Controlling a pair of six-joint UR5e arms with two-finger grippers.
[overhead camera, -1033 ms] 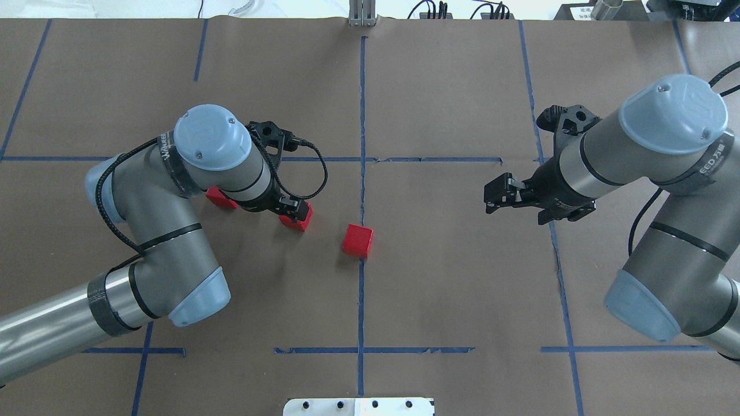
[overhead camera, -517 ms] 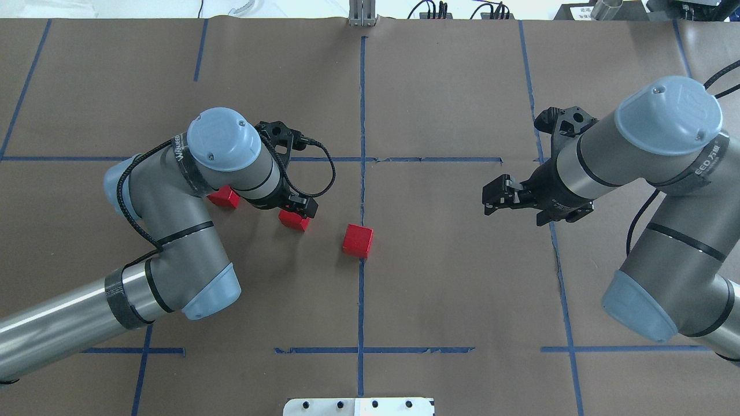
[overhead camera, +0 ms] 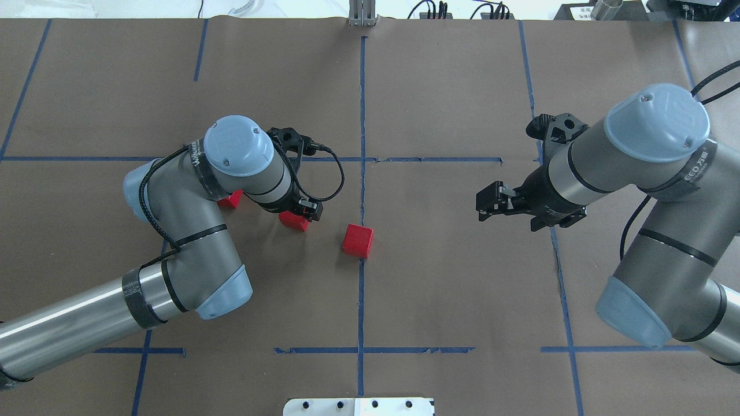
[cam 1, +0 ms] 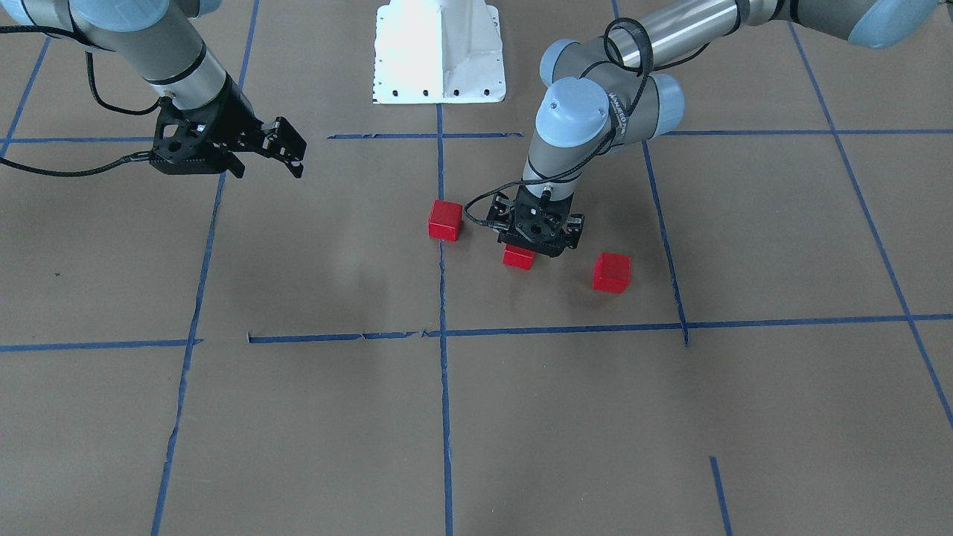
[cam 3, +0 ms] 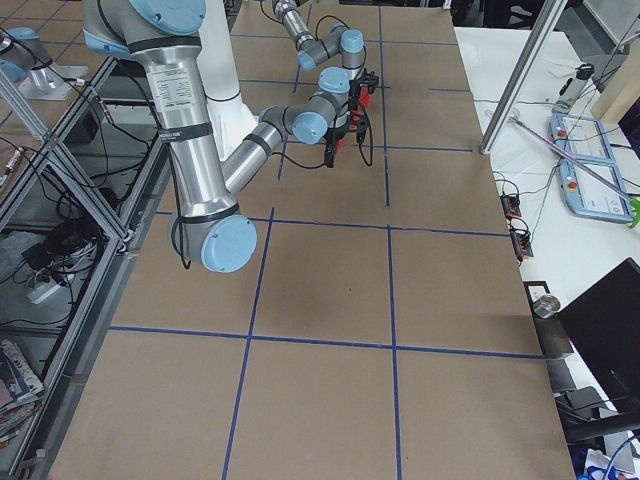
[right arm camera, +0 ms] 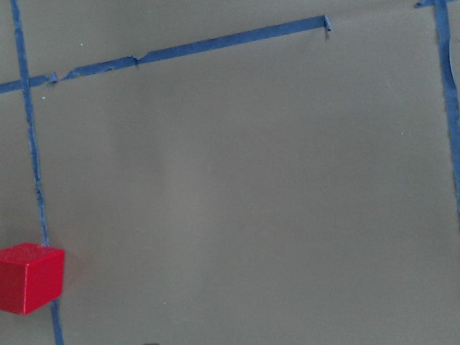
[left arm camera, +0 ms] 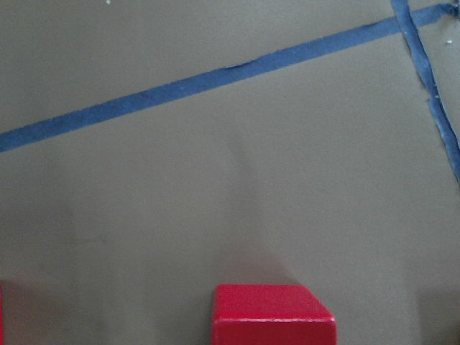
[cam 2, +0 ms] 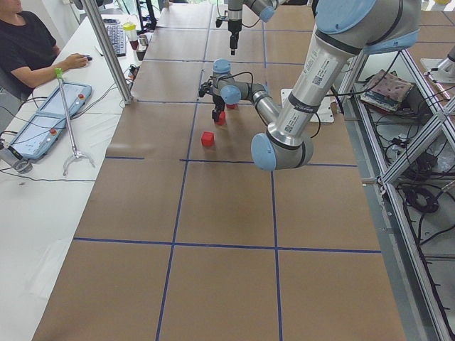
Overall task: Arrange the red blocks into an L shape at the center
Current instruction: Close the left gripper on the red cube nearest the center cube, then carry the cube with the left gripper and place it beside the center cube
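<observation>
Since a second ago the left arm has swung toward the middle of the table, carrying the left gripper (cam 1: 527, 247) along with it, and the right gripper (overhead camera: 483, 204) has edged a little inward as well. None of the three red blocks appears to have shifted much in that time.

One block (overhead camera: 357, 240) sits on the middle tape line (overhead camera: 361, 300), covering a short stretch of it, with most of its bulk on the robot's left of the line. Its sides are turned slightly off the grid. A second block (overhead camera: 293, 220) lies to the left of it, apart from it, directly under the left gripper, which points straight down and hides part of its top. I cannot tell whether the fingers are pressed onto this block or only stand around it (the left wrist view shows just the block's top edge, with no fingers in sight). The third block (overhead camera: 231, 199) is further left again, half hidden under the arm's forearm, well apart from the first.

All three are plain matte cubes with sharp edges, so none has a long side to speak of. They rest on smooth brown paper (overhead camera: 439, 277) marked with blue tape that is frayed in places.

The right gripper hangs above bare paper well to the right of the line, its fingers spread apart and holding nothing.
</observation>
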